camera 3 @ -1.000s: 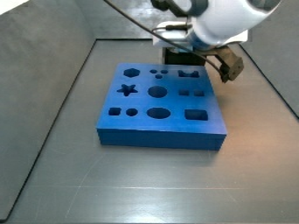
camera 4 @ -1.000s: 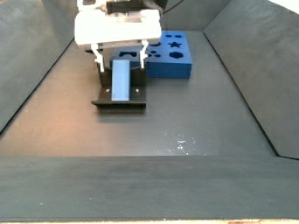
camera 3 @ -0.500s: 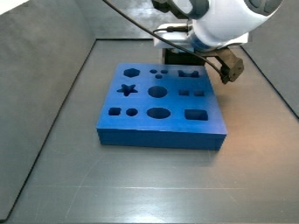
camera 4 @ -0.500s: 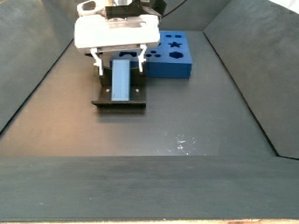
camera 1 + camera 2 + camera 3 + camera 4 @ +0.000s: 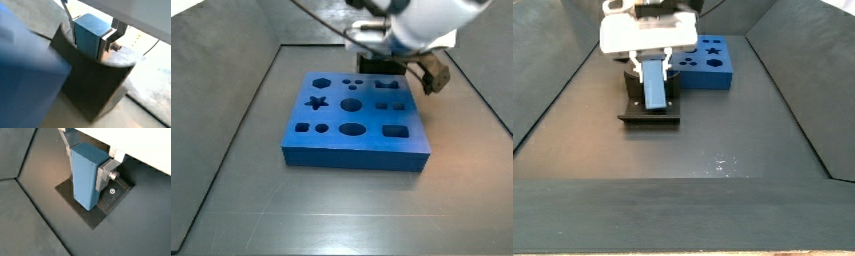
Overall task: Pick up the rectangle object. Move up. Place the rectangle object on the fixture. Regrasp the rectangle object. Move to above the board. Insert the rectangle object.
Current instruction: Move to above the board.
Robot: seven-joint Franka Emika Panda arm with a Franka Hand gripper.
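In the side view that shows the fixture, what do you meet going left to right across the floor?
The fixture with the rectangle object leaning on it under the gripper, then the board.

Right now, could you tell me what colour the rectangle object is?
Light grey-blue; the rectangle object shows best in a wrist view.

You see the rectangle object (image 5: 85, 175) — a smooth grey-blue block — resting on the dark fixture (image 5: 100, 208), with the gripper (image 5: 88, 159) closed on its upper end. The bright blue board (image 5: 356, 118), full of shaped cutouts, lies centre frame — at upper right in a side view (image 5: 711, 64).
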